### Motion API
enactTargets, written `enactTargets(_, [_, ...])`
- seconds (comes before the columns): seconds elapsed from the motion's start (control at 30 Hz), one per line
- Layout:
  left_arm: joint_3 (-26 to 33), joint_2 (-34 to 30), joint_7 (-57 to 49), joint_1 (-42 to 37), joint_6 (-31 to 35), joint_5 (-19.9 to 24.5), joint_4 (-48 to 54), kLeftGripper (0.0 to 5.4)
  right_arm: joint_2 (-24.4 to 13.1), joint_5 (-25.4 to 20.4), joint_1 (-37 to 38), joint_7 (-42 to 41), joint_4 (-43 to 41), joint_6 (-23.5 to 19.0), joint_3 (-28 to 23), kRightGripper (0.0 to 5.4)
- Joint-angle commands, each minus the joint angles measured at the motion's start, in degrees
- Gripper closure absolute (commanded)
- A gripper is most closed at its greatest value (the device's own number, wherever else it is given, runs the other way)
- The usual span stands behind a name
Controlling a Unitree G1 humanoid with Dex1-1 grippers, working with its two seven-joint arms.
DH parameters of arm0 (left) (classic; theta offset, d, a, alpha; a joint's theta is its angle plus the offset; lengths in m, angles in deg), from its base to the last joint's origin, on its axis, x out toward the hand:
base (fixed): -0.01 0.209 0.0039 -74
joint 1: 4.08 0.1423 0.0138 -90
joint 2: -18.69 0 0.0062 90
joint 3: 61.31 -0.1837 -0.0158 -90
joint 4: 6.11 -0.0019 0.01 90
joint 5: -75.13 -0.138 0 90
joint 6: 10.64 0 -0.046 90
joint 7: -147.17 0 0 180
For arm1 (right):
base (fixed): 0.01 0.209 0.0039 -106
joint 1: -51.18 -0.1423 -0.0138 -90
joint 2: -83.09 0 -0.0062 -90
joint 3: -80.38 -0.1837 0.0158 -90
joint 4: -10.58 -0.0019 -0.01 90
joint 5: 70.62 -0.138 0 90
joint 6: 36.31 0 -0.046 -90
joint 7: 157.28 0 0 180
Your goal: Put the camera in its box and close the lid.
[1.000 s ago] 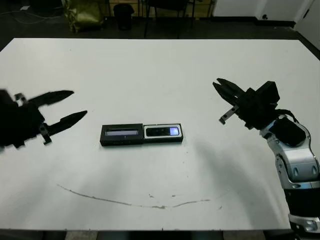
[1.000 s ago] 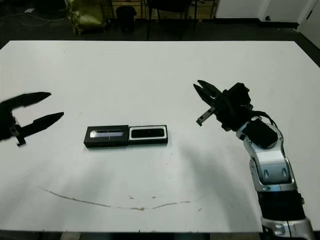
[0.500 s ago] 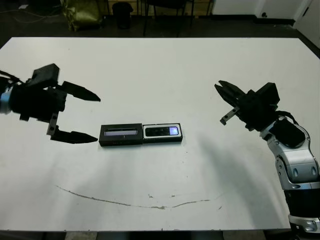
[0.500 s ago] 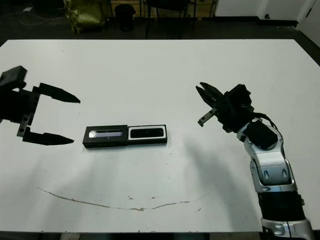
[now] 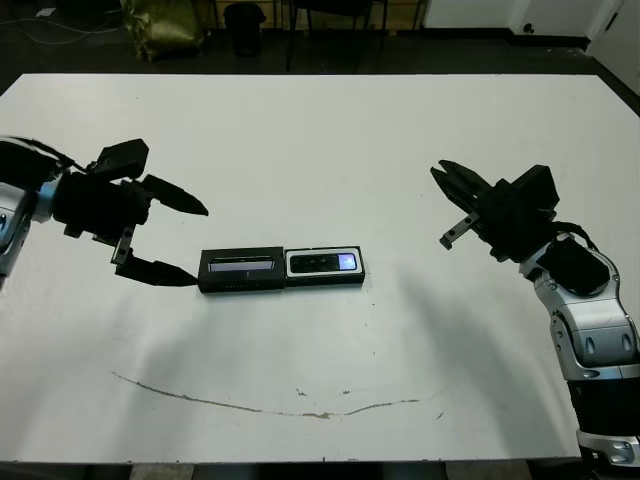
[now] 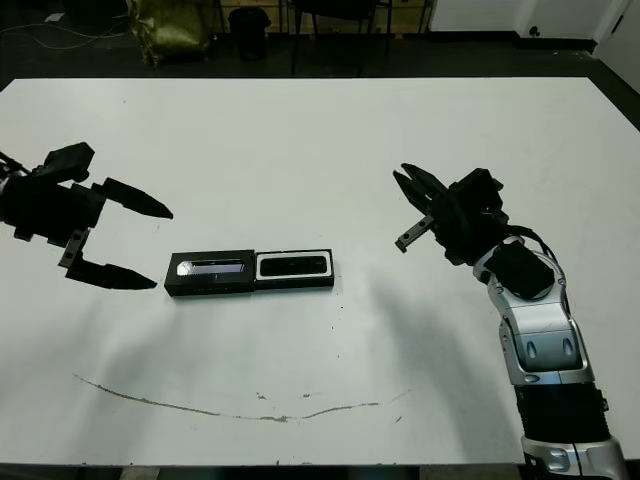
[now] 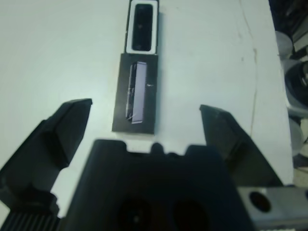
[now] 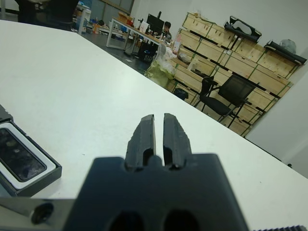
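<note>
Our left pincer (image 5: 178, 243) gapes wide beside the lid (image 5: 241, 268); right pincer (image 8: 159, 134) pinched together over scuffed white table (image 5: 320, 140), crates (image 8: 231, 57) beyond.

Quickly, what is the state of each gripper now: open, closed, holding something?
Left gripper: open, holding nothing, beside the lid.
Right gripper: closed, holding nothing.

Left gripper (image 5: 176, 241): fingers spread wide, tips pointing toward the right gripper (image 5: 443, 180), whose fingers are pressed together, forearm raised and angled inward.
</note>
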Motion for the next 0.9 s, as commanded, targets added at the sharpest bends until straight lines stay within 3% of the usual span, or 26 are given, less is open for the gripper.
enactTargets(0.03, [0.0,1.2,-1.2,0.2,-3.3,-2.3,-2.0,0.03,-0.6,0.8,1.1,0.0,0.3,0.0,0.4,5.40])
enactTargets(0.6, [-2.3,5.2,1.0,-0.1,-8.9,-6.5,-6.4,0.03,-0.1,-0.4,1.1,-0.8,2.1,2.3,0.1,5.40])
enactTargets(0.9, [-3.4,6.1,0.3,-1.0,-8.2,-8.4,-7.8,0.03,-0.6,0.0,1.4,-0.6,1.6,1.6,0.2,5.40])
